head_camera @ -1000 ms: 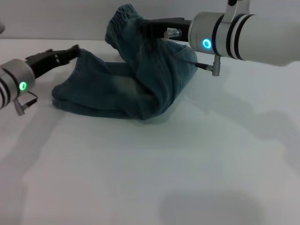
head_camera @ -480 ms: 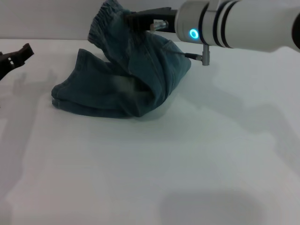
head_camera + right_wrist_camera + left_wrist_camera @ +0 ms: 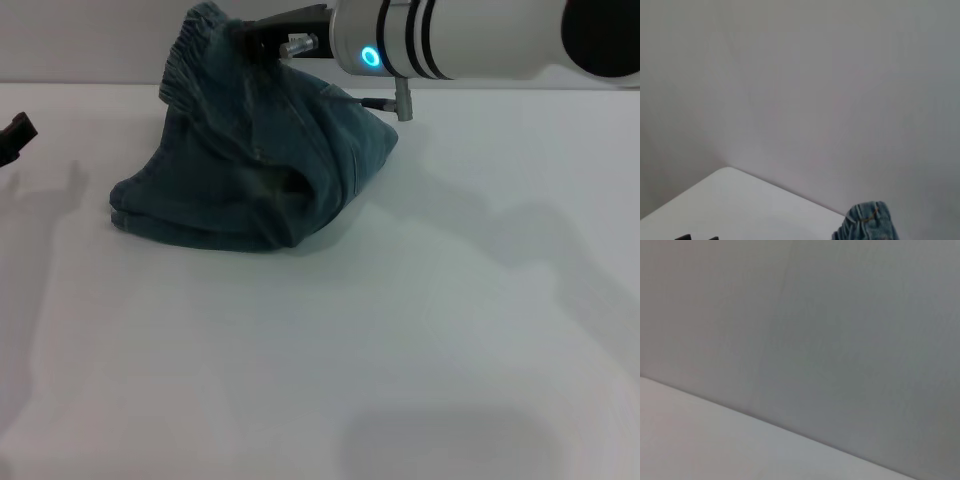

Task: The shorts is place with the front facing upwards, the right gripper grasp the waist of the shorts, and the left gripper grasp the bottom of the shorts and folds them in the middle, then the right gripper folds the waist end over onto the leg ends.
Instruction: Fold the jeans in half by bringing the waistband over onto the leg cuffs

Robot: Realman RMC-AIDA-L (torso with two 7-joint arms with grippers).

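The blue denim shorts (image 3: 260,170) lie bunched on the white table (image 3: 350,350), folded lengthwise. Their ruched waist (image 3: 190,55) is lifted off the table and hangs out to the left over the pile. My right gripper (image 3: 243,36), on the arm with the cyan ring, is shut on the waist from the right. The waist (image 3: 867,225) also shows at the edge of the right wrist view. The leg ends (image 3: 140,210) rest flat on the table at the pile's left. My left gripper (image 3: 15,138) is at the far left edge, away from the shorts.
A pale wall (image 3: 80,40) runs behind the table. The left wrist view holds only the wall (image 3: 840,340) and a strip of table (image 3: 690,440). The right arm's shadow (image 3: 520,240) falls to the right of the shorts.
My right gripper has carried the waist further left over the pile. My left gripper drew back to the left edge.
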